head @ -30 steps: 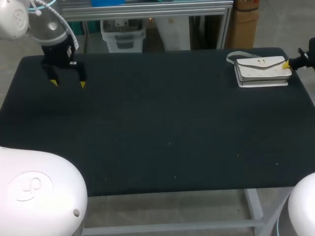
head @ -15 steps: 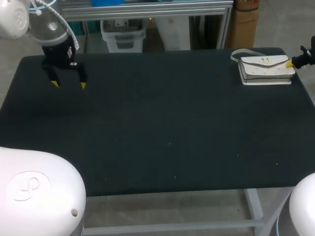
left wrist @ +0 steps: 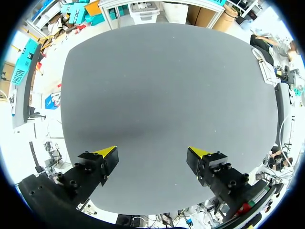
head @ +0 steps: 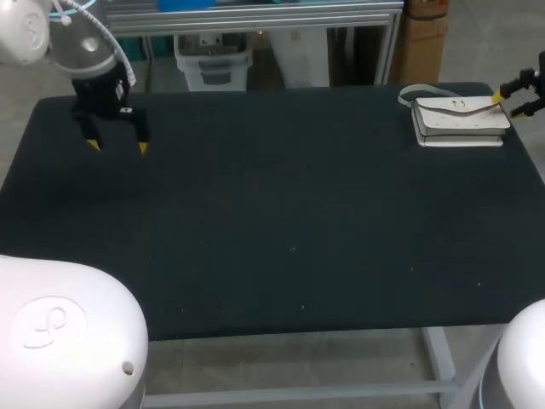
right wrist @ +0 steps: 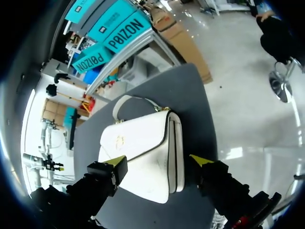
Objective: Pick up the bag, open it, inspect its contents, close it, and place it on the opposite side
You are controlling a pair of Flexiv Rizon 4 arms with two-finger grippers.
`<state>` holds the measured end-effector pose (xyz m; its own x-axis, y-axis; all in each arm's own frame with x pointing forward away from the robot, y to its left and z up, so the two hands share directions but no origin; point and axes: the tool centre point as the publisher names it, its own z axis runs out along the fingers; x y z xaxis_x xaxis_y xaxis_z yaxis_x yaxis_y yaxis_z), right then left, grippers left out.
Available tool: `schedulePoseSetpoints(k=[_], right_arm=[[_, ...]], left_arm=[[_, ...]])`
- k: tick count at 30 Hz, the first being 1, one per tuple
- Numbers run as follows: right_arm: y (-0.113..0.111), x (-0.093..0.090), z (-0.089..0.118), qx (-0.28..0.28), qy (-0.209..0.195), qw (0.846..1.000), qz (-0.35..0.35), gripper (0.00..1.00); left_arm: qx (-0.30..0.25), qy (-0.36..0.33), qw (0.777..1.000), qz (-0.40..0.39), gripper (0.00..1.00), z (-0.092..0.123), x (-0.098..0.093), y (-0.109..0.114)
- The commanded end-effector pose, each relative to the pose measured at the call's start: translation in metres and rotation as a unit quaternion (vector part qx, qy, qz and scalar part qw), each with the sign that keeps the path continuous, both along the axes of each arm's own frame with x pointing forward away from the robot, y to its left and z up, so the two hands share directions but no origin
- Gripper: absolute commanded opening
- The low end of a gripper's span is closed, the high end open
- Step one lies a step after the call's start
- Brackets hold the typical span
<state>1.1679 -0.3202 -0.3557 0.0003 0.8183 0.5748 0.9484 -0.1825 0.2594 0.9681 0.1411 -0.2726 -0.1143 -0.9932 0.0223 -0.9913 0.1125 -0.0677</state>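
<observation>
My right jaws stand wide open and grip nothing. The white bag (head: 460, 122) lies closed on the tabletop (head: 272, 239) just ahead of them, its strap at the far end. My left jaws, also spread and holding nothing, hang well apart from it.

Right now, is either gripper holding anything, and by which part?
Nothing is held. Both grippers are open: the right gripper stands at the end of the white bag, which lies on the table; the left gripper is far from it.
</observation>
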Motion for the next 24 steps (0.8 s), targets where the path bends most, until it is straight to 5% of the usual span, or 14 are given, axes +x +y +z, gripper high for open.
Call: schedulePoseSetpoints(k=[1, 24], right_arm=[[0.011, -0.024, 0.019, -0.034, -0.014, 0.999, -0.012, 1.00], [0.043, -0.088, 0.069, -0.119, -0.010, 0.992, 0.049, 1.00]], left_arm=[[0.002, -0.002, 1.000, 0.000, 1.00, 0.002, -0.002, 0.001], [0.036, -0.018, 0.999, -0.003, 1.00, 0.014, -0.005, 0.002]])
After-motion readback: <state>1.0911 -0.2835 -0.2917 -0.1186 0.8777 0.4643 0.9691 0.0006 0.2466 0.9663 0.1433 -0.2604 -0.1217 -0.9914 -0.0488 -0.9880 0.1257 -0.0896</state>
